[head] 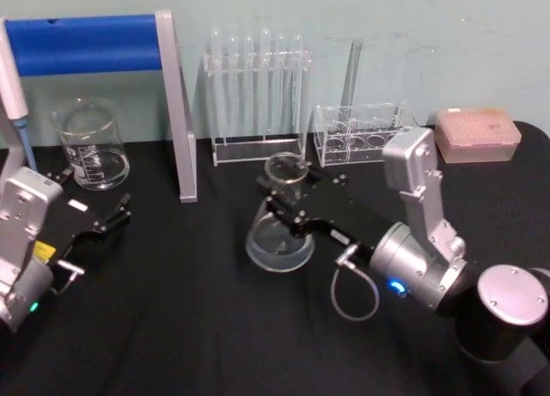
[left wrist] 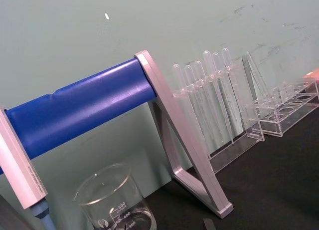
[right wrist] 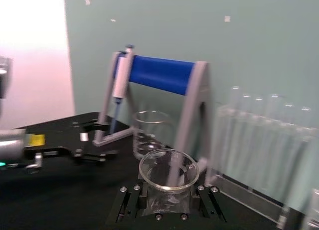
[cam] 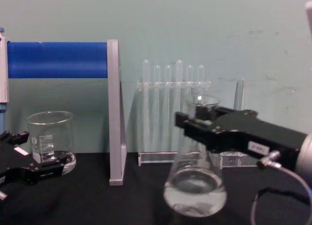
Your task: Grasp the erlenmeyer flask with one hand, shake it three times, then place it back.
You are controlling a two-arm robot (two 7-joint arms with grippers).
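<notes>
Fingers [head: 275,205] of our right gripper [head: 288,198] pinch the flask [head: 279,240] at its neck. We log clear glass, cone-shaped, flared rim, little clear liquid, mid-table [head: 215,327], before the tube rack [head: 256,95]. Left gripper [head: 96,191], fingers spread, beside the beaker [head: 90,147].

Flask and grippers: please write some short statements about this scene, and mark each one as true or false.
1. The right gripper is shut on the neck of the flask. True.
2. The flask is full up to its rim. False: it has only a little clear liquid at the bottom.
3. The left gripper holds the beaker. False: it is open with nothing in it, and the beaker stands just behind it on the table.
4. The test tubes stand upright in a clear rack behind the flask. True.
</notes>
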